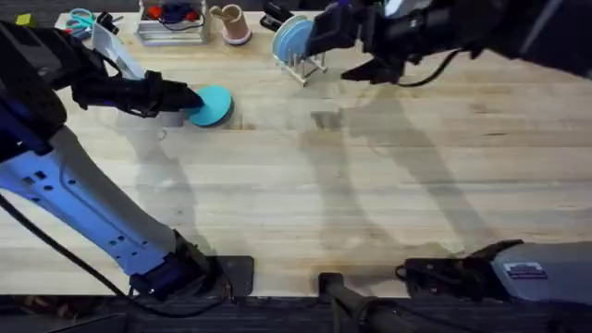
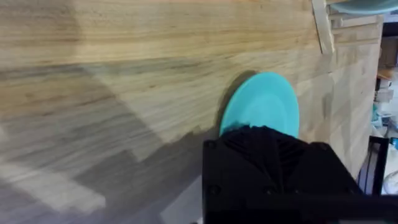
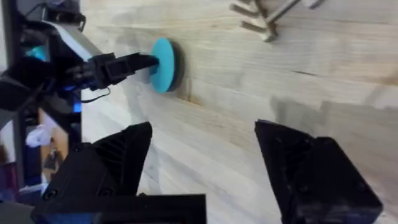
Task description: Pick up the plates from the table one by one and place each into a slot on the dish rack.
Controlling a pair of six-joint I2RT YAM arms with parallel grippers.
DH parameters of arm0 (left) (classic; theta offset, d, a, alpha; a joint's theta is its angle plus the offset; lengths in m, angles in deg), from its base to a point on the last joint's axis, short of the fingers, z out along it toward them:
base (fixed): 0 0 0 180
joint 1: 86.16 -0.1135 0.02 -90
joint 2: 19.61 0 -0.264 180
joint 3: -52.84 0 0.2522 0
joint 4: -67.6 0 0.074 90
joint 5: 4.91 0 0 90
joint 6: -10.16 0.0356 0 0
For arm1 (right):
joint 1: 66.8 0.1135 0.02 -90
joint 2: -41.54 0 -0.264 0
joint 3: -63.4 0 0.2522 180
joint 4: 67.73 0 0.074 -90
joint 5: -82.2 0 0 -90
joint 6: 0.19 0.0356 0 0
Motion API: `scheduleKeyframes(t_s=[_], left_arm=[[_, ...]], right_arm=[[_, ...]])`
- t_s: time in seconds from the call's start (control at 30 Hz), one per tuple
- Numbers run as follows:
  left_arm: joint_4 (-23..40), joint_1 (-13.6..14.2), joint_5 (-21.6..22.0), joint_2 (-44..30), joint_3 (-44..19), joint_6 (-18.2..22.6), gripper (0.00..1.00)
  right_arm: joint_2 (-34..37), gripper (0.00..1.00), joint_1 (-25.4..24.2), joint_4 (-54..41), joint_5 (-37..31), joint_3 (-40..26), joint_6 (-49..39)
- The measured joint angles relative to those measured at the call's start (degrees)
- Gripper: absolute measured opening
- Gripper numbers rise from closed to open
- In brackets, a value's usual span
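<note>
Surface: pale plank table (image 1: 370, 185) with visible grain and seams; clutter lines its far edge, too small to identify except a white wire basket (image 1: 172, 26) and a pinkish cup (image 1: 233, 23).
Teal plate (image 1: 213, 104): on the left part of the table, near the far edge, well apart from the rack. In the right wrist view (image 3: 163, 65) it looks tipped up on its rim with its face turned sideways; a shadow sits under it. Whether its lower rim touches the wood cannot be told.
Left gripper (image 1: 190, 100): at the plate's near-left rim. In its own wrist view the black housing covers the plate's (image 2: 264, 102) lower edge. In the right wrist view the gripper (image 3: 149, 61) reaches the rim and appears clamped on it.
Light blue plate (image 1: 292, 39): standing on edge in the dish rack (image 1: 305, 63), face toward the left; its right side is cut off by the right arm.
Dish rack: far centre of the table, dowels upright; only its corner shows in the left wrist view (image 2: 323, 28).
Right gripper (image 1: 365, 69): just right of the rack, above the table, holding nothing; in its wrist view the two fingers (image 3: 311, 168) stand wide apart over bare wood.
</note>
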Motion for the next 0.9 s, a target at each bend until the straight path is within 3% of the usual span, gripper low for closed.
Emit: scheduleKeyframes(t_s=[0.47,0.73,0.9], left_arm=[[0.0,0.0,0.0,0.0,0.0,0.0,0.038],[0.0,0.0,0.0,0.0,0.0,0.0,0.038],[0.0,0.0,0.0,0.0,0.0,0.0,0.038]], right_arm=[[9.3,0.992,4.0,13.6,3.3,0.4,8.8],[9.2,0.992,4.6,25.3,4.5,7.3,15.4],[9.2,0.992,5.3,27.1,4.7,10.2,17.3]])
